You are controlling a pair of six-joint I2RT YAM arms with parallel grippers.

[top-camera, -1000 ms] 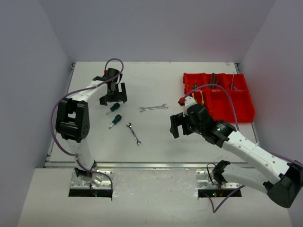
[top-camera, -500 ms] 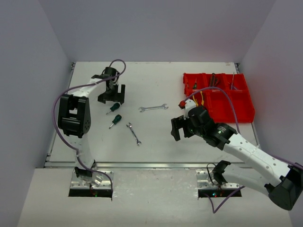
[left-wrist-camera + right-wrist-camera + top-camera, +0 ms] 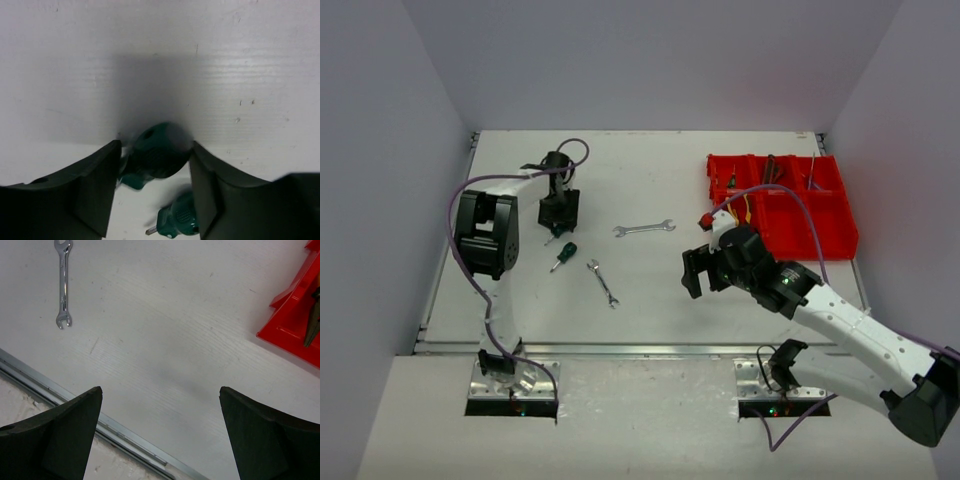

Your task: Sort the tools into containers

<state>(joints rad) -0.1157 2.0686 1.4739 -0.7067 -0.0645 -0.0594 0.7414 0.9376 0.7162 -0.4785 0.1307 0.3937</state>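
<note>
Tools (image 3: pixel 643 228) lie loose on the desk (image 3: pixel 650 310). Nearest is 1 wrench (image 3: pixel 603 281) at 6 o'clock, with the right pincer (image 3: pixel 695 270) hanging released at 4. Farther, at 9, the left pincer (image 3: pixel 558 222) has dropped and narrowed around 1 green screwdriver (image 3: pixel 160 151), beside its twin (image 3: pixel 177 221). Whether it clamps yet, I cannot tell. A lift likely follows.

No text, number or brand can be read on the wrenches (image 3: pixel 643 228), screwdrivers (image 3: pixel 564 253) or red bin (image 3: pixel 820 230)
</note>
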